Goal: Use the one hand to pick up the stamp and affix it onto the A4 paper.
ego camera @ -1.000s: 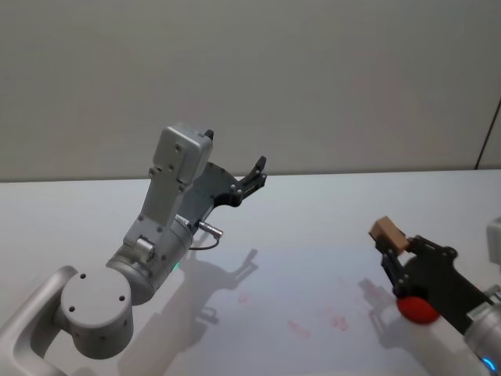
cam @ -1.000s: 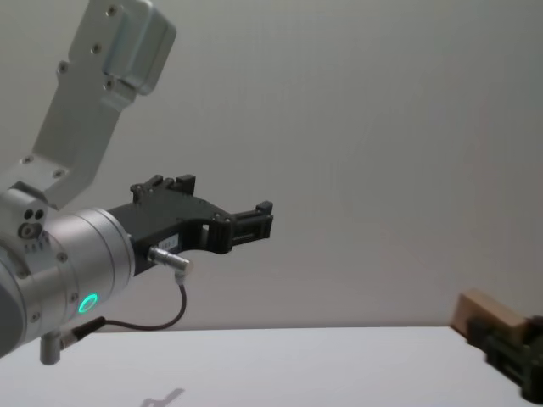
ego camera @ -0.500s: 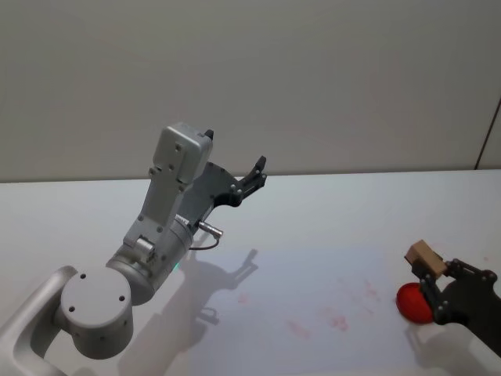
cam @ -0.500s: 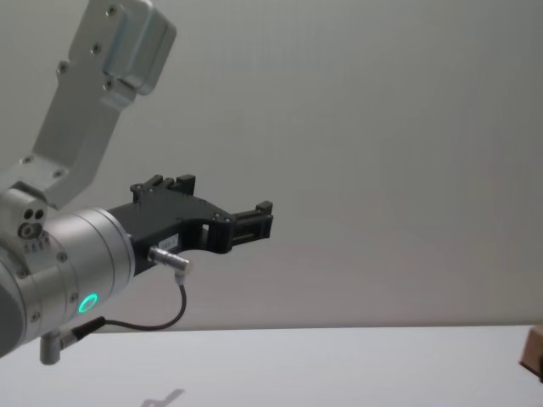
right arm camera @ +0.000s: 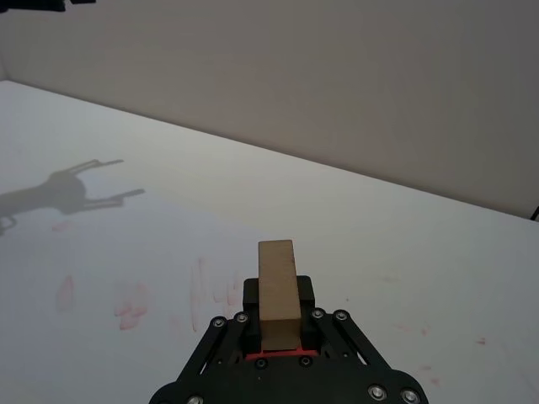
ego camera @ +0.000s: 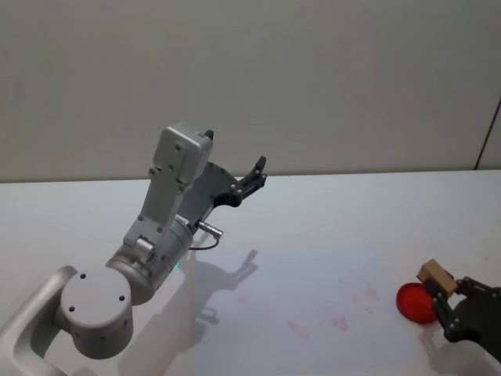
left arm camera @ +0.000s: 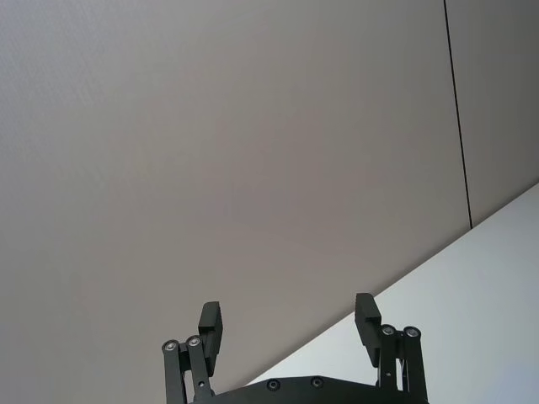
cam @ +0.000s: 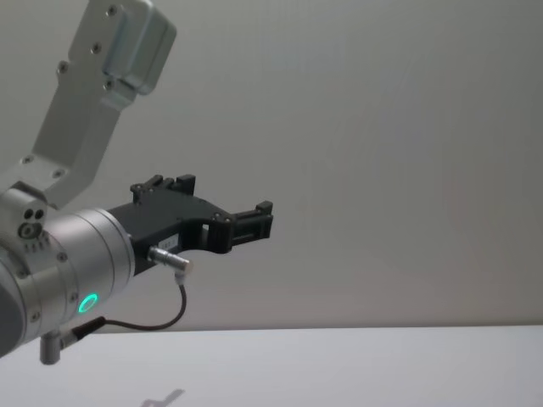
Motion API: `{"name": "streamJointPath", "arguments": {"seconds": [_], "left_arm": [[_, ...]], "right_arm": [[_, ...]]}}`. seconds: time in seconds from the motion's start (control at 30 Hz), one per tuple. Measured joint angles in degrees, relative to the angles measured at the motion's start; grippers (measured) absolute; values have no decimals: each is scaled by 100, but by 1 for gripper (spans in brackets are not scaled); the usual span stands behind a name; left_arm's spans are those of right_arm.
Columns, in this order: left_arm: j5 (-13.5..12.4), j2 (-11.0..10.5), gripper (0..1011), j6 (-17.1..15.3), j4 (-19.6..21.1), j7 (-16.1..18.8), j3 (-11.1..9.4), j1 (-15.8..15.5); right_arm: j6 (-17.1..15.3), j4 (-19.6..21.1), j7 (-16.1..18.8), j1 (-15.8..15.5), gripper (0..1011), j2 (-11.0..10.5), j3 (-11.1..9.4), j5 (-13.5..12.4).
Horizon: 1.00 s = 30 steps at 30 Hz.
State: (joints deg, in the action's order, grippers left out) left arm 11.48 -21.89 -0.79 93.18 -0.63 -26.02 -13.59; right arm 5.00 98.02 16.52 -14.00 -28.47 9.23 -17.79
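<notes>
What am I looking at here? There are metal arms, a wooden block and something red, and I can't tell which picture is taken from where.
This is a robot with two arms, each ending in a black claw. One camera sits on its head looking down at the white table, one on its chest looking across, and one on each wrist. The left claw is raised above the table, open and holding nothing; its wrist camera looks past its two fingers at the wall. The right claw, at the table's right edge, is shut on the stamp, a plain tan wooden block. Beside it on the table lies a red round pad. The paper is the faintly outlined sheet in the middle, already marked with pale red smudges.
</notes>
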Motion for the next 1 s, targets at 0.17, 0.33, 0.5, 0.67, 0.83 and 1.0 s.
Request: {"name": "streamJointPath", "arguments": {"seconds": [0.17, 0.33, 0.5, 0.67, 0.83, 1.0], "left_arm": [[0, 0, 1001, 0, 0, 0, 0, 0], [0, 0, 1001, 0, 0, 0, 0, 0], [0, 0, 1001, 0, 0, 0, 0, 0], [0, 0, 1001, 0, 0, 0, 0, 0], [0, 0, 1001, 0, 0, 0, 0, 0], [0, 0, 1001, 0, 0, 0, 0, 0]], "right_arm": [[-35, -126, 4, 23, 221, 22, 9, 46], [-68, -234, 4, 72, 221, 71, 35, 81], [-105, -338, 2, 124, 221, 125, 63, 118], [-139, -418, -8, 168, 221, 166, 82, 141], [-178, -506, -26, 218, 220, 216, 102, 157], [-206, -572, -39, 259, 220, 260, 120, 166]]}}
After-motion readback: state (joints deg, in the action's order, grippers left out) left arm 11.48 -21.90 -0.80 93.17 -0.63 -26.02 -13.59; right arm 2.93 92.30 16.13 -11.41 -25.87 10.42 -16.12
